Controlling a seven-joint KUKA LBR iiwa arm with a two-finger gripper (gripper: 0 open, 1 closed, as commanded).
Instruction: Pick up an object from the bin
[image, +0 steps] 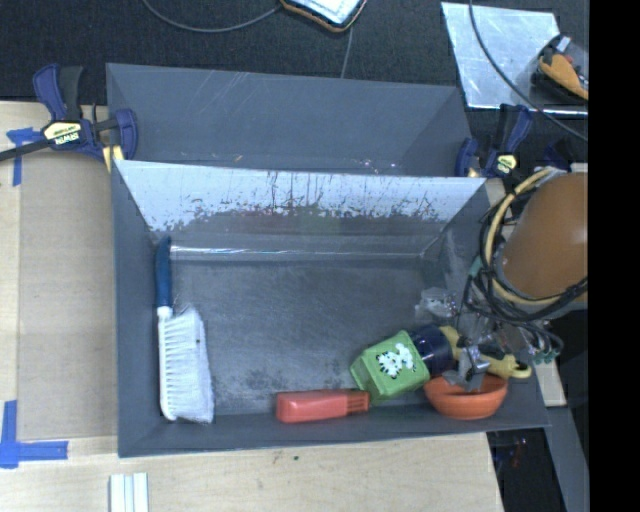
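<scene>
Presently, contents of the grey bin (300, 300), by position.

Item 1: claw (472, 364). Low in the bin's near right corner, under the arm's orange-brown cover (550, 235) and a tangle of cables. It sits directly above the rim of item 2 and just beside item 3. Whether it is spread or closed cannot be told, and nothing is seen pinched in it.

Item 2: orange bowl (465, 400). Shallow and round, lying against the near wall in the right corner. Judged light, stiff and smooth, probably plastic. The thin rim is the natural place to take hold, one side inside and one outside. A grip on the curved outer belly would likely slip.

Item 3: dark blue round piece (432, 347). Touching the green block, its far side partly hidden by the claw's hardware. Its shape is unclear. If it is rounded, it may roll when nudged.

Item 4: green block (392, 367). It has a white figure on its top face and is tilted. Its flat sides should suit a squeeze.

Item 5: red oblong piece (322, 405). Lying along the near wall, just left of the block.

Item 6: brush (185, 365). Blue handle, white bristles. It lies along the left wall, well apart from the rest.
</scene>
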